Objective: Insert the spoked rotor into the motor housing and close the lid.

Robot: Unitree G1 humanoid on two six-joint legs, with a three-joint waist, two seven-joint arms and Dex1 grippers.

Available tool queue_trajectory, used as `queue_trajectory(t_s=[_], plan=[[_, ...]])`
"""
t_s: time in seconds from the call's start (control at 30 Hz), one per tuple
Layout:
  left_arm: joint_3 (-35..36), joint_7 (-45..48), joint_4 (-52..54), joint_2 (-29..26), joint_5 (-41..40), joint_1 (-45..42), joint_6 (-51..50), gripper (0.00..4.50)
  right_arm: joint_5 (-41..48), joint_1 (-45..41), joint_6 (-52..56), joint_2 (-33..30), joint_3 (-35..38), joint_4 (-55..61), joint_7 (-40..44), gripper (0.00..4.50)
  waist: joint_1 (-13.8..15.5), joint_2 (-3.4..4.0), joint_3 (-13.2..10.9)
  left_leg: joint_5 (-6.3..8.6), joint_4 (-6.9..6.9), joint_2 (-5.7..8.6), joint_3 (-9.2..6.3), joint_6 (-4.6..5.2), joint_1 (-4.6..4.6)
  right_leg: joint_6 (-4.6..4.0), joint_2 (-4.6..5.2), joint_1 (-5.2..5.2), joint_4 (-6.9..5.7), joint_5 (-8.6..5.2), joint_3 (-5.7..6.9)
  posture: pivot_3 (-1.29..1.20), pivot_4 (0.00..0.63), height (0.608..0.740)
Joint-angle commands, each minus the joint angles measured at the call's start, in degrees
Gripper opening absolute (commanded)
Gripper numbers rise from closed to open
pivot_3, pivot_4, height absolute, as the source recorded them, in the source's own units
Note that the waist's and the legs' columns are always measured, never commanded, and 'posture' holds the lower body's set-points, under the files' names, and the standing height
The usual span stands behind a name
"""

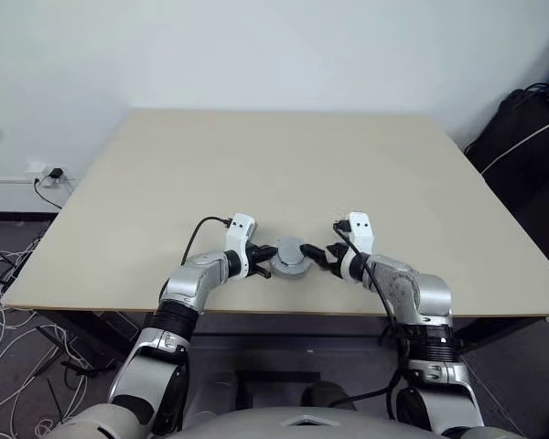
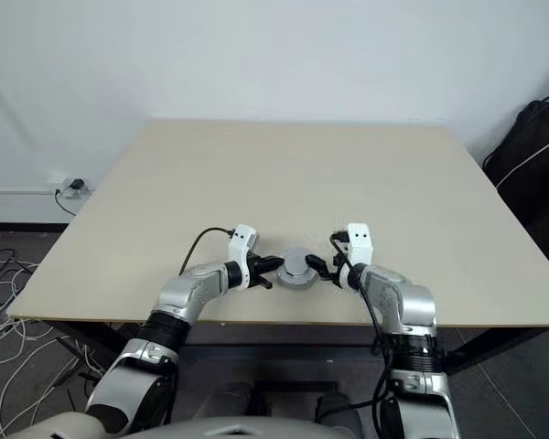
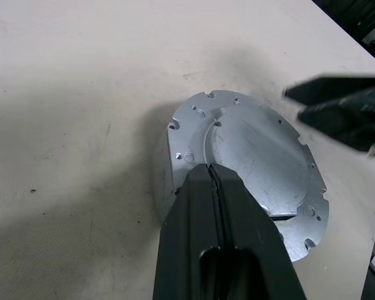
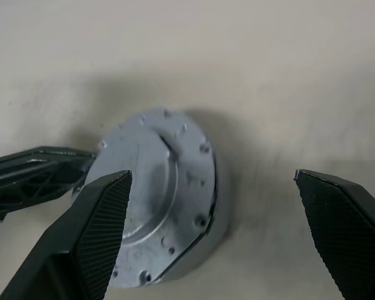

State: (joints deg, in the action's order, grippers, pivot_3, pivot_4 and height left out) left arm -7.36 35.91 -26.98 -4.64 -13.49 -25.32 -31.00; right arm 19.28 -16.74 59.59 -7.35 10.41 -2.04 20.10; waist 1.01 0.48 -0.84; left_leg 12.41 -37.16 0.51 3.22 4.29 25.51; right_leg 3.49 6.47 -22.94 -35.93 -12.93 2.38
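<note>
Looking down over the arms, you see the lid lying flat near the front edge of the beige table, midway between the two grippers. It shows its plain silver-grey face upward, with a raised round centre and small holes and notches around its rim, and it sits on top of a round body of the same width; what lies under it you cannot tell from these views. Your left gripper comes in from the left with its two black fingers pressed together, no gap between them, and in the left wrist view those closed fingers lie over the near rim of the lid, their tips reaching to the edge of the raised centre. They pinch nothing; whether they actually press on the metal or sit just above it is hard to tell. Your right gripper sits just beside the lid on the right, its fingers spread wide and empty. In the right wrist view one finger overlaps the lid's near edge while the other stands well off over bare table. A black cable runs along each wrist.
</note>
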Motion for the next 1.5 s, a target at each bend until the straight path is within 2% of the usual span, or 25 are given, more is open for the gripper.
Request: queue_trajectory(t_s=[0.03, 0.3, 0.47, 0.67, 0.9, 1.27, 1.33, 1.5], plan=[[-0.7, -0.3, -0.3, 0.1, 1.0, 0.6, -0.5, 0.00, 3.4, -2.2, 2.6, 1.8, 4.0, -1.2, -2.2, 4.46, -0.1, 0.01, 0.0, 0.00, 0.00, 0.00, 0.00, 0.00, 0.00, 0.00, -0.01, 0.00, 0.00, 0.00, 0.00, 0.00, 0.000, 0.740], [-0.6, -0.4, -0.1, 0.0, 0.9, 0.7, -0.4, 0.00, 8.9, -4.8, 6.0, 5.5, 10.1, -7.1, -4.8, 4.46, -0.2, 0.04, 0.0, -0.01, -0.01, 0.00, 0.00, 0.01, -0.01, 0.01, -0.11, 0.01, -0.03, 0.01, 0.01, 0.00, 0.000, 0.740], [-0.6, -0.5, -0.2, -0.1, 0.9, 0.7, -0.4, 0.00, 10.2, -5.1, 7.3, 6.3, 10.8, -9.7, -5.8, 4.46, -0.4, 0.09, 0.1, -0.01, -0.02, -0.02, 0.01, 0.01, -0.06, 0.03, -0.36, 0.07, -0.04, 0.02, 0.00, 0.00, 0.000, 0.740], [-0.4, -0.6, 0.4, -0.6, 0.8, 1.3, -0.6, 0.00, 14.1, -5.2, 11.8, 7.9, 11.5, -10.5, -4.2, 4.46, -0.9, 0.20, 0.2, -0.01, -0.02, -0.04, 0.00, 0.01, -0.13, 0.03, -0.38, 0.13, -0.05, 0.01, -0.01, 0.00, 0.000, 0.740], [-0.3, -0.7, 1.1, -1.3, 0.6, 2.1, -0.8, 0.00, 20.0, -5.5, 15.4, 9.8, 15.6, -11.8, -2.8, 4.46, -1.7, 0.23, 0.3, -0.01, -0.01, -0.05, 0.00, 0.01, -0.17, 0.03, -0.36, 0.14, -0.06, 0.02, -0.03, 0.00, 0.000, 0.740], [-0.5, -0.8, 1.6, -1.0, 0.7, 2.7, -1.1, 0.00, 20.1, -4.3, 13.6, 9.6, 18.3, -12.0, -6.1, 4.46, -1.5, 0.26, 0.3, 0.00, -0.01, -0.01, 0.00, 0.01, -0.16, 0.04, -0.33, 0.14, -0.06, 0.02, -0.04, 0.00, 0.000, 0.740], [-0.6, -0.8, 1.7, -1.0, 0.7, 2.8, -1.2, 0.00, 20.3, -4.0, 13.2, 9.5, 18.5, -12.1, -6.6, 4.07, -1.5, 0.30, 0.3, 0.00, -0.01, -0.01, 0.00, 0.01, -0.16, 0.04, -0.33, 0.14, -0.06, 0.02, -0.04, 0.00, 0.000, 0.740], [-0.7, -0.8, 1.5, -0.9, 0.8, 2.9, -1.2, 0.00, 21.0, -3.4, 12.3, 9.4, 18.8, -12.4, -7.4, 4.07, -1.5, 0.34, 0.3, 0.00, -0.01, 0.00, 0.00, 0.01, -0.16, 0.05, -0.33, 0.14, -0.06, 0.02, -0.04, 0.00, 0.000, 0.740]])
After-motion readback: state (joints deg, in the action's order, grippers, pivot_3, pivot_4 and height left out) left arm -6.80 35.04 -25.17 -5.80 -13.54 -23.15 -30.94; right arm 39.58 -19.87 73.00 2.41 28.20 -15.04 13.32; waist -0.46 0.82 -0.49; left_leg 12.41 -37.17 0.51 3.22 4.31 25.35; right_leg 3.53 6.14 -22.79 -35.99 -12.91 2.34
